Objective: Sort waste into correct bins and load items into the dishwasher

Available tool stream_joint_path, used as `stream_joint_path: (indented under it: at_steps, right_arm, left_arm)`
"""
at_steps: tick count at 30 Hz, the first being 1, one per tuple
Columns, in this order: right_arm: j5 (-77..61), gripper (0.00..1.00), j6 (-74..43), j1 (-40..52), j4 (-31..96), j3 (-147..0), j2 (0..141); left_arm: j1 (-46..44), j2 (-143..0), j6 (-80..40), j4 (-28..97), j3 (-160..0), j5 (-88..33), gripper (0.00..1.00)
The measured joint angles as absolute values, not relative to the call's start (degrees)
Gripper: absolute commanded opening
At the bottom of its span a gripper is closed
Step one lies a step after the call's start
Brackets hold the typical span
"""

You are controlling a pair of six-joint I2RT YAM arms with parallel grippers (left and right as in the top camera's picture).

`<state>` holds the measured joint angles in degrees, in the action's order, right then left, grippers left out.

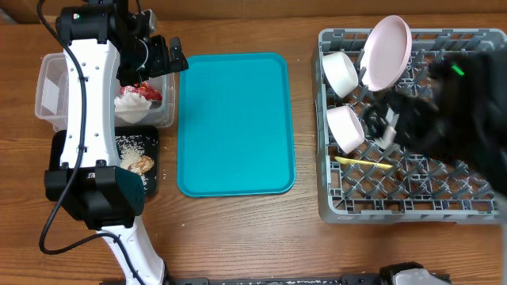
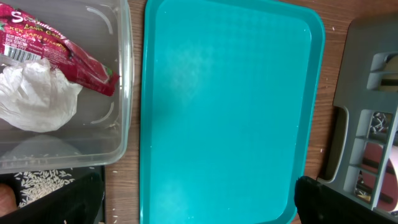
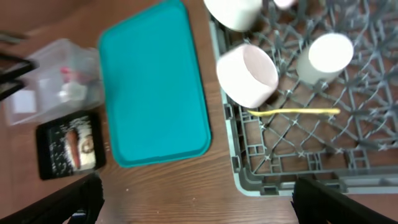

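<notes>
The left gripper [image 1: 175,57] hangs over the right edge of the clear tub [image 1: 49,87], beside the teal tray [image 1: 235,123], its jaws spread wide and holding nothing. Inside the tub the red wrapper [image 2: 68,56] lies behind the crumpled white napkin [image 2: 34,93], the two touching. Just in front of the tub on the wooden worktop [image 1: 238,237] sits the black tray [image 3: 45,163], with white rice grains [image 1: 131,145] scattered in it and a brown food lump [image 1: 141,165] among them.

The grey dish rack [image 1: 412,202] stands at the right, well apart from the bins. In it the pinkish plate [image 1: 386,51] stands on edge near the back, an upper bowl [image 1: 341,71] and a lower bowl [image 1: 346,128] lie tipped on their sides at its left, and a small white cup [image 3: 329,55] sits next to the lower bowl. The yellow spoon [image 1: 363,161] lies flat on the lattice just in front of that bowl. The right gripper [image 3: 198,198] hovers above the rack (badly blurred from overhead), jaws wide open and empty.
</notes>
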<state>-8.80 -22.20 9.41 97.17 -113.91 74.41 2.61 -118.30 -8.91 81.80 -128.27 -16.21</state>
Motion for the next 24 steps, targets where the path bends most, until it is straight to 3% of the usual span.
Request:
stream_joint_path:
  at_steps: [14, 24]
  right_arm:
    - [3.07, 1.0, -18.31, 9.78, 92.84, -112.84, 54.78]
    - [7.73, 1.0, -17.93, 6.33, 55.18, -81.36, 43.64]
  left_arm:
    - [2.61, -118.3, -8.91, 81.8, -128.27, -16.21, 1.0]
    - [2.61, -118.3, -8.91, 81.78, -128.27, -16.23, 1.0]
